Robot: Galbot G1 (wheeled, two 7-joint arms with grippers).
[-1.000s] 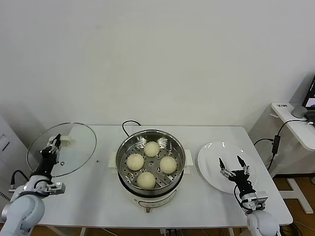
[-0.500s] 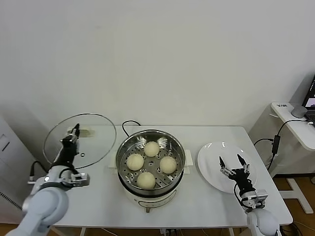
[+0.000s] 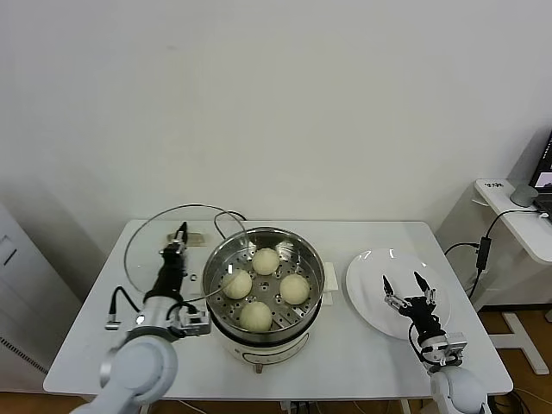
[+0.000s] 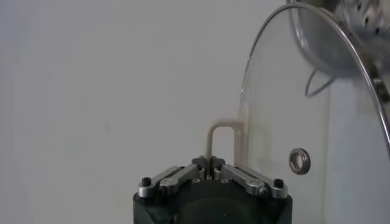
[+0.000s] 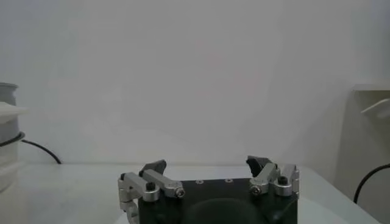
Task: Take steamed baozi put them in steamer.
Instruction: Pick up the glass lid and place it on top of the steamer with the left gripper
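Observation:
The shiny steel steamer (image 3: 220, 256) stands mid-table on its white base. Several cream-white baozi lie on its perforated tray, among them one at the back (image 3: 266, 260), one at the right (image 3: 295, 289) and one at the front (image 3: 256, 316). My left gripper (image 3: 179, 233) is shut on the white handle (image 4: 220, 139) of the round glass lid (image 3: 164, 259), holding the lid tilted just left of the steamer, its rim overlapping the pot's left edge. My right gripper (image 3: 404, 286) is open and empty over the white plate (image 3: 371, 280).
The flat white plate at the right holds nothing. A black cable (image 3: 226, 218) runs behind the steamer. A side desk (image 3: 517, 216) with a cable stands at the far right, beyond the table's edge.
My left gripper has carried the glass lid rightward from the table's far left edge to beside the steamer. The right gripper has stayed over the plate.

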